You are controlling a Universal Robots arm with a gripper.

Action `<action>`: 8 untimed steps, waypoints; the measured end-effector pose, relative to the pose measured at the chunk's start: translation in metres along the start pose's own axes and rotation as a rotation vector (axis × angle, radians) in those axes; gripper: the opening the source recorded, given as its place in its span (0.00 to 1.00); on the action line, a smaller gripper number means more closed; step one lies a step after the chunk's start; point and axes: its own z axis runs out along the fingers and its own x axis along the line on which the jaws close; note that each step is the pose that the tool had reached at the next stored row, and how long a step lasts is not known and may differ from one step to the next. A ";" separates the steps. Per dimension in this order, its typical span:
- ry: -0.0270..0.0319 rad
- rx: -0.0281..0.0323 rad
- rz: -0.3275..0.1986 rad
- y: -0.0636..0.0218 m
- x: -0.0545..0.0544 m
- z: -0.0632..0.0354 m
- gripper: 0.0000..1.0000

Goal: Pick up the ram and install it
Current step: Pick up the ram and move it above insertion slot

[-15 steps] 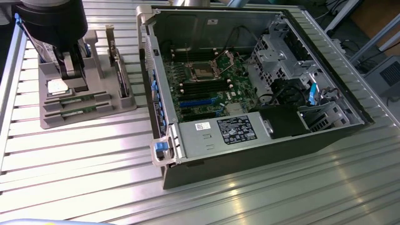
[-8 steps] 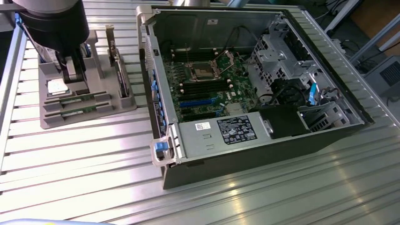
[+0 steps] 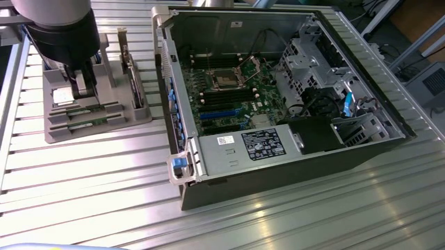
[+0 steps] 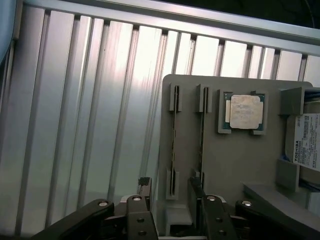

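Exterior: claw (image 3: 82,88) hangs over the gray holder (image 3: 62,134); ram sticks (image 3: 87,111) stand on edge right under it.
Wrist: claw half open, fingers (image 4: 145,189) straddling one ram stick (image 4: 173,145), gap either side, holding nothing. The other sits just outside one finger.
Likely light, stiff, fragile: pinch mid-length, gently.

The hand (image 4: 170,182) straddles the ram (image 4: 173,145), jaws apart, in a gray tray (image 4: 235,160) near a silver processor (image 4: 245,112).
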 end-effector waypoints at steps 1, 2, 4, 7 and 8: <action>-0.0001 0.0002 0.000 0.0008 0.000 0.0024 0.42; -0.0001 0.0001 0.000 0.0011 0.000 0.0037 0.42; 0.0000 0.0001 0.000 0.0017 0.000 0.0072 0.42; 0.0000 0.0001 0.000 0.0025 0.000 0.0101 0.42; 0.0001 -0.0001 0.000 0.0032 0.000 0.0111 0.42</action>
